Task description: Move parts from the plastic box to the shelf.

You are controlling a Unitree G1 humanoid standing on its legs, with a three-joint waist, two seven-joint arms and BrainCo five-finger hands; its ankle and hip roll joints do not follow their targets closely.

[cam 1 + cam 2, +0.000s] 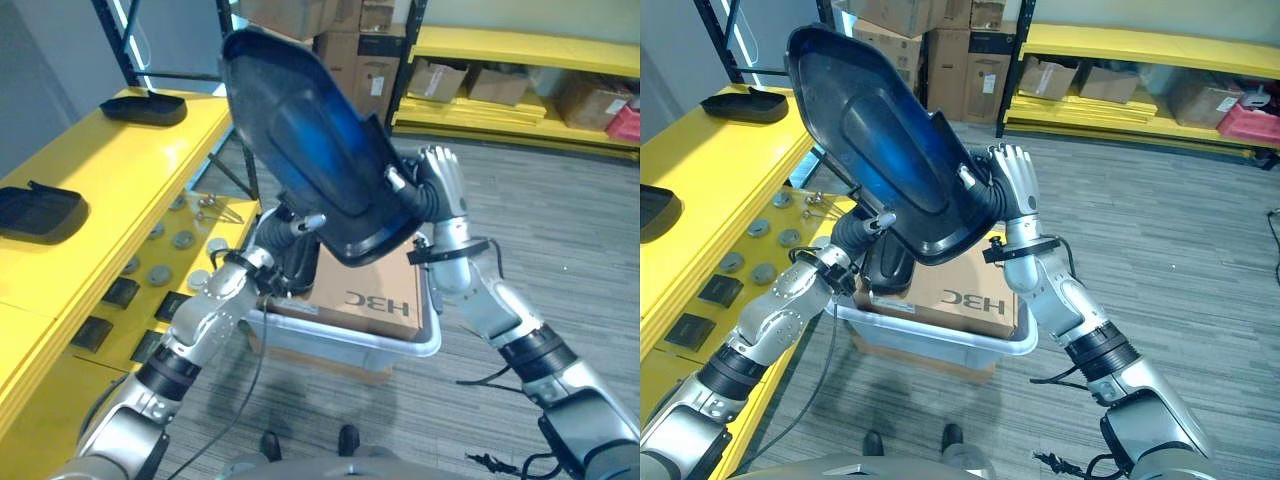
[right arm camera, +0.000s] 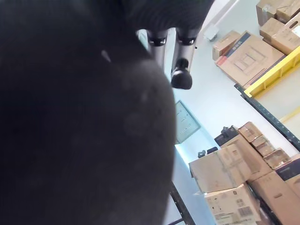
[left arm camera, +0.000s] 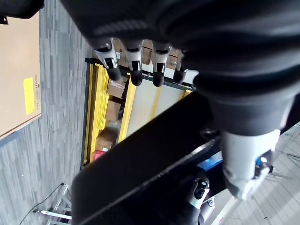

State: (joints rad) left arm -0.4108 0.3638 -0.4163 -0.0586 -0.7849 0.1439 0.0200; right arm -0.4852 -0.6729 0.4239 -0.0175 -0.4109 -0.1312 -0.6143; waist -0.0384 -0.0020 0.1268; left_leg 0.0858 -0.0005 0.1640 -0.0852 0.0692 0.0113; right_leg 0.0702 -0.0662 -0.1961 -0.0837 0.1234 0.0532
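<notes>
A large dark plastic shell part point(image 1: 300, 130) with a glossy blue inside is held up in the air, tilted, above the plastic box point(image 1: 400, 350). My left hand point(image 1: 285, 250) props its lower end from beneath. In the left wrist view its fingers point(image 3: 136, 70) stretch straight beside the part point(image 3: 154, 159). My right hand point(image 1: 440, 180) grips the part's right edge with its fingers point(image 2: 180, 70) closed. The pale box stands on a brown cardboard box point(image 1: 375, 290) and has another inside it. The yellow shelf point(image 1: 120, 170) runs along the left.
Two black moulded parts point(image 1: 40, 212) point(image 1: 145, 107) lie on the shelf's top board. Small round and square pieces point(image 1: 160, 270) sit on its lower level. A second yellow rack point(image 1: 520, 50) with cardboard boxes lines the back wall. Grey carpet spreads to the right.
</notes>
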